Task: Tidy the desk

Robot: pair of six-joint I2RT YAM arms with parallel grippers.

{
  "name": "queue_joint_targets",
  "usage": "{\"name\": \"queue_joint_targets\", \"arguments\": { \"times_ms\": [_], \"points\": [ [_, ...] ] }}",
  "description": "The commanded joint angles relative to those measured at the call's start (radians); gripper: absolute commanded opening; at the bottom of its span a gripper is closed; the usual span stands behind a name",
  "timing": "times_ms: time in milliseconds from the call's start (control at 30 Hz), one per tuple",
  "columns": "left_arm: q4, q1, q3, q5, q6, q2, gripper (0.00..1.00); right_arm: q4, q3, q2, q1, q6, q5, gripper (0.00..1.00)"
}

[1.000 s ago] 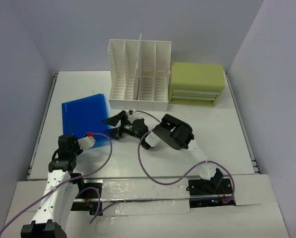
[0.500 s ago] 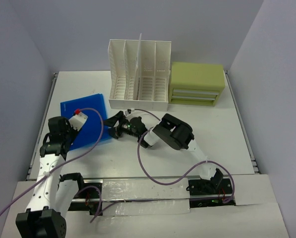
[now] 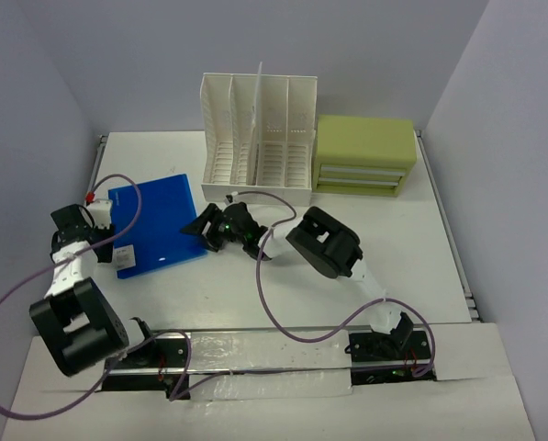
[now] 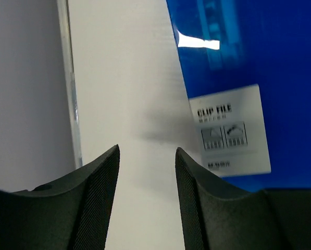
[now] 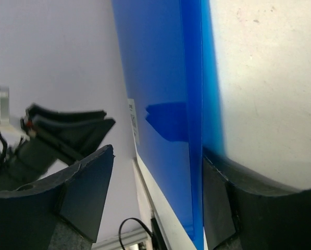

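Left edge of the desk [image 3: 411, 248], which lies under everything from rail to rail: my left gripper [image 4: 147, 153] hangs low over bare white top, between the metal edge rail [image 4: 72, 78] and the near left corner of the blue folder [image 3: 154, 220]. Its jaws stand partly open, with nothing between them but desk surface. Just beside the finger nearer the folder is the folder's white label [image 4: 231, 130], printed "CLIP FILE". The folder lies in the left half of the desk, slightly askew, with its far right corner near the front of the file rack [image 3: 255, 138]. At the folder's right edge is my right gripper [image 5: 158, 151], turned on its side. Jaws wide, with the folder's edge standing between them. One finger [image 5: 218, 198] is down at the desk side, right against that edge; the other is clear of the blue face, so there is no clamp on it. The white slotted rack stands upright at the far edge, about centre. Touching its right side, or very nearly, is the green drawer box [image 3: 365, 152], toward the far right corner. A purple cable [image 3: 274, 312] loops over the near middle of the desk.
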Motion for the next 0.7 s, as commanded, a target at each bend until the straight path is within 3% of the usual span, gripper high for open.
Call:
{"name": "queue_joint_targets", "arguments": {
  "times_ms": [0,433,600,667],
  "points": [
    [0.113,0.028,0.067,0.124,-0.080,0.103,0.54,-0.101,0.033,-0.008,0.001,-0.065,0.002,0.68],
    [0.190,0.026,0.124,0.248,-0.129,0.348,0.51,-0.263,0.225,0.054,0.041,-0.157,-0.017,0.65],
    [0.209,0.027,0.088,0.281,-0.110,0.343,0.51,-0.289,0.315,0.095,0.056,-0.181,-0.037,0.57],
    [0.206,0.027,0.077,0.297,-0.098,0.329,0.50,-0.332,0.370,0.125,0.066,-0.213,-0.057,0.47]
  ]
}}
